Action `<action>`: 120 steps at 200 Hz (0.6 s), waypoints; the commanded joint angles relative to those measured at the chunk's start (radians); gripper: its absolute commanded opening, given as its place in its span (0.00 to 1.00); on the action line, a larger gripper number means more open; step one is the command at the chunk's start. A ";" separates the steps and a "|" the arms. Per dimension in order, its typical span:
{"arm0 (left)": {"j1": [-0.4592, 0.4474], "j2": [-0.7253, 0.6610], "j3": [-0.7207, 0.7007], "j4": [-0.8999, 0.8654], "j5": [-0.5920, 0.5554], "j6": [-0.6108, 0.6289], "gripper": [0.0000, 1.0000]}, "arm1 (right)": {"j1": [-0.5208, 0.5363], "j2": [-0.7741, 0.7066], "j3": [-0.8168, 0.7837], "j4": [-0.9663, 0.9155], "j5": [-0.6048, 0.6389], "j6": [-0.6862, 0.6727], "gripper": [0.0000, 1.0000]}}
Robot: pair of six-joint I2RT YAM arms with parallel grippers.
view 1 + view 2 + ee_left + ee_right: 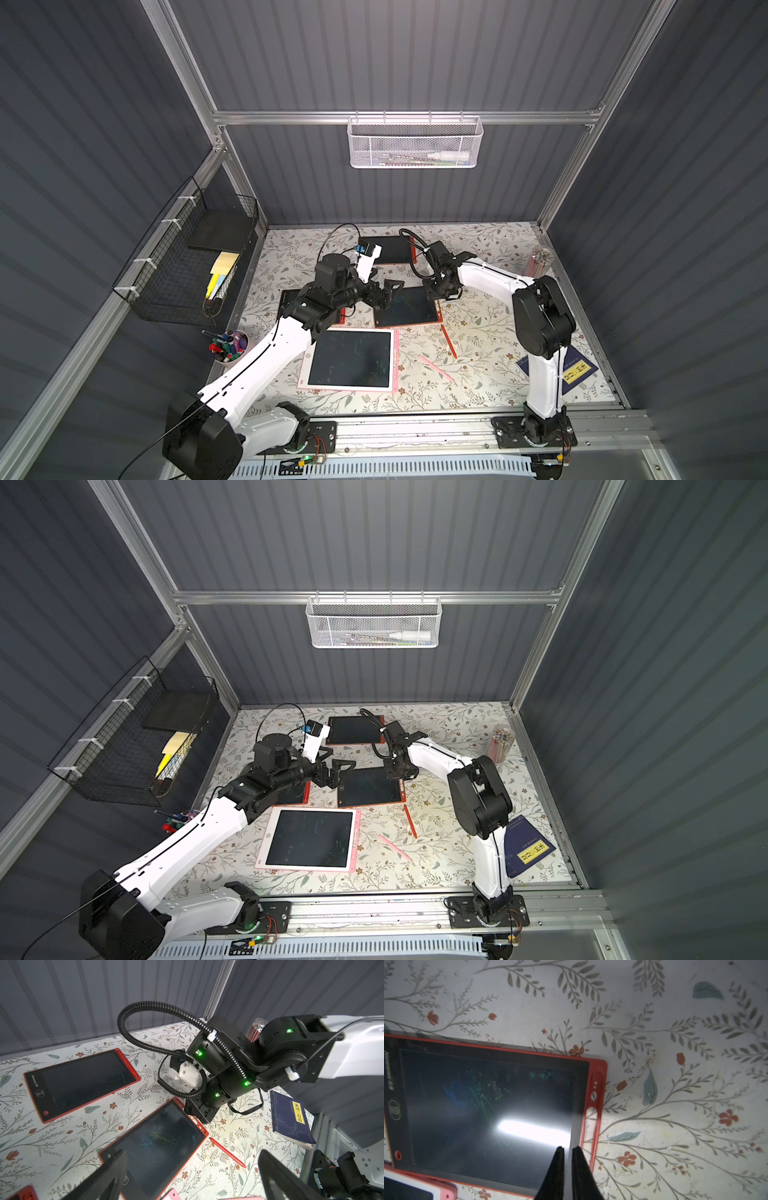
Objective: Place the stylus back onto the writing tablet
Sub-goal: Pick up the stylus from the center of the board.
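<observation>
Floral tabletop (498, 332), red stylus (449, 341) lengthwise front-to-back

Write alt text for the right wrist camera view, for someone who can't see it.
The right gripper, its black jaws nearly shut and empty, hangs over the edge of a red-framed writing tablet on a floral table cover. The dark screen shows faint green and blue scribbles and a bright glare; the corner of a pink tablet peeks in beside it.
</observation>
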 commanded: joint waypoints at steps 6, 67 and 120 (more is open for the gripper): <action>0.000 -0.016 -0.008 0.022 0.023 0.002 0.99 | -0.004 -0.055 -0.041 -0.046 -0.014 -0.017 0.15; 0.000 -0.027 -0.027 0.039 0.064 0.012 0.99 | 0.017 -0.242 -0.298 -0.034 -0.045 0.004 0.22; 0.000 -0.026 -0.030 -0.012 0.090 0.014 0.99 | 0.063 -0.324 -0.418 -0.029 -0.010 0.039 0.25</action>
